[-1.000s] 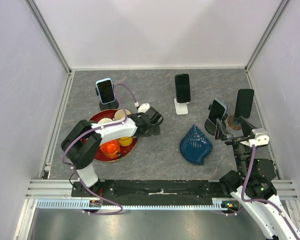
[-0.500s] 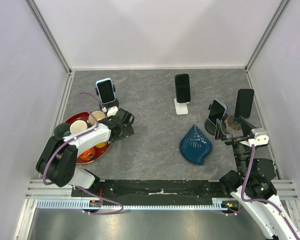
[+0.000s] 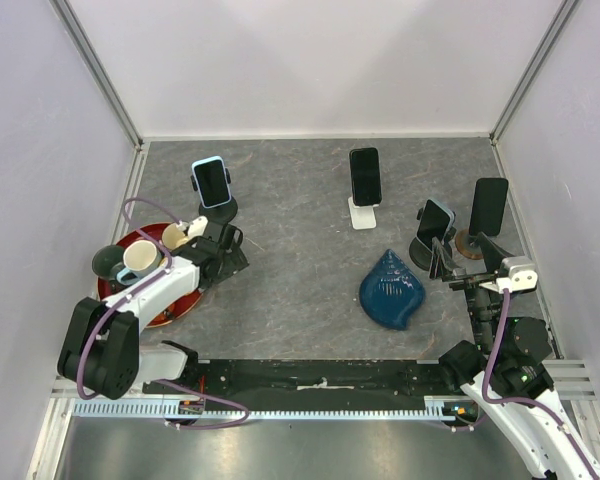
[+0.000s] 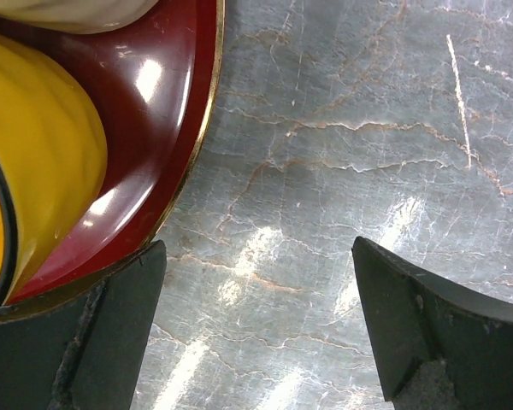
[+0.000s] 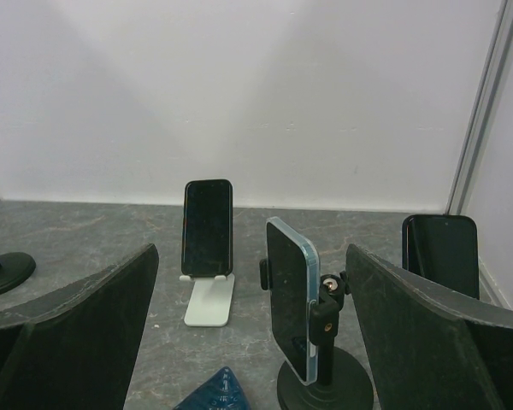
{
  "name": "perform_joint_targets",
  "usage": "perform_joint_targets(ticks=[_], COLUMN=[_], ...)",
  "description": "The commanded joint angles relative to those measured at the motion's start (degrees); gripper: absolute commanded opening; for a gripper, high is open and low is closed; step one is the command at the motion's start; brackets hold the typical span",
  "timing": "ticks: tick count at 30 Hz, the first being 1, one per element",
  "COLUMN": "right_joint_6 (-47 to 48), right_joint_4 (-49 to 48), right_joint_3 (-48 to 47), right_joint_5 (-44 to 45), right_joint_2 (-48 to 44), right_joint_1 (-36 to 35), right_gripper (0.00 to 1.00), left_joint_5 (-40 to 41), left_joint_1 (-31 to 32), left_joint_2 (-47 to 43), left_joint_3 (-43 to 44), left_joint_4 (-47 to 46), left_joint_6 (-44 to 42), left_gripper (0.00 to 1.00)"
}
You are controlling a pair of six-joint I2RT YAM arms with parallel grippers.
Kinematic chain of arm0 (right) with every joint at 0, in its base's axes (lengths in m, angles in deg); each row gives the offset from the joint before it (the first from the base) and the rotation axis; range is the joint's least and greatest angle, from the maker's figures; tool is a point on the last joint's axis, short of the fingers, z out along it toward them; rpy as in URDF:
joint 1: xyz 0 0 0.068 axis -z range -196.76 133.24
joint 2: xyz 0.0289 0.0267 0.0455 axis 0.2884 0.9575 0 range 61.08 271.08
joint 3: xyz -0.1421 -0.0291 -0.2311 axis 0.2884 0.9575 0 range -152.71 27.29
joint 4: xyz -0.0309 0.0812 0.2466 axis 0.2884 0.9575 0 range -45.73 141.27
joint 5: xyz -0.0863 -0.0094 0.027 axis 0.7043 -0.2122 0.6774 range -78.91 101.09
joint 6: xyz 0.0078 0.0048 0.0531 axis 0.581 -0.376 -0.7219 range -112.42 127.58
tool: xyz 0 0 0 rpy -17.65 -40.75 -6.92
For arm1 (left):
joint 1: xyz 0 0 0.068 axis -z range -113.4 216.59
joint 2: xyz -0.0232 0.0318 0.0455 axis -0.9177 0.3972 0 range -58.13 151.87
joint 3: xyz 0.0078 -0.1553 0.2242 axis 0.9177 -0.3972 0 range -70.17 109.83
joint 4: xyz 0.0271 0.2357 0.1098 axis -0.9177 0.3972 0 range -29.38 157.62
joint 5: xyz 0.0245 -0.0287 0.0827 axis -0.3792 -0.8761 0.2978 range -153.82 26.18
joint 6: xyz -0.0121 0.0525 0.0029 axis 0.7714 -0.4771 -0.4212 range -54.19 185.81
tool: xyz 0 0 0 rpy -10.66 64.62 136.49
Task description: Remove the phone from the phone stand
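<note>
Left gripper (image 4: 258, 329) stands wide, the yellow cup (image 4: 38, 162) beside it only partly visible.

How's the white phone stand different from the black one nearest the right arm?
White stand is a flat bent plate; black stand is a post on a round base. White stand's phone leans, screen toward the right wrist camera; black stand's phone is clamped, turned sideways. Both hold phones.

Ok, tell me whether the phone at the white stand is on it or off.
On. The phone leans upright against the white stand, lower edge seated on it, in the top and right wrist views.
</note>
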Motion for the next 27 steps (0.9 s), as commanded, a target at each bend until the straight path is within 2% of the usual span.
perform_joint_targets(ticks=[1,5,13,21,24,27], right_joint_6=[-0.1,-0.1,-0.1,-0.3,-0.4,-0.6], right_joint_4=[0.2,0.4,0.7,0.7,0.9,0.9], right_joint_3=[-1.8,-1.8,-2.1,-2.2,-2.4,-2.5], right_joint_5=[0.6,0.6,0.6,0.7,0.9,0.8], right_joint_2=[-0.5,-0.6,-0.5,-0.6,-0.5,-0.6], right_joint_1=[-0.4,-0.4,-0.5,-0.4,-0.4,-0.5], right_gripper=[0.98,0.98,0.98,0.98,0.98,0.98], left_joint_5=[2.9,1.0,-3.1,-3.2,-3.4,0.0], left_joint_1=[-4.7,-8.7,-8.4,-4.5,-3.5,-3.3], left_joint_2=[-2.3,-3.3,-8.1,-17.3,-18.1,-17.4], left_joint_3=[-2.3,-3.9,-2.2,4.1,7.4,11.7], left_joint_4=[1.1,-0.7,-0.1,1.1,0.4,0.6], left_joint_6=[-2.9,-3.2,-5.2,-9.7,-11.2,-11.1], left_gripper=[0.98,0.98,1.00,1.00,1.00,1.00])
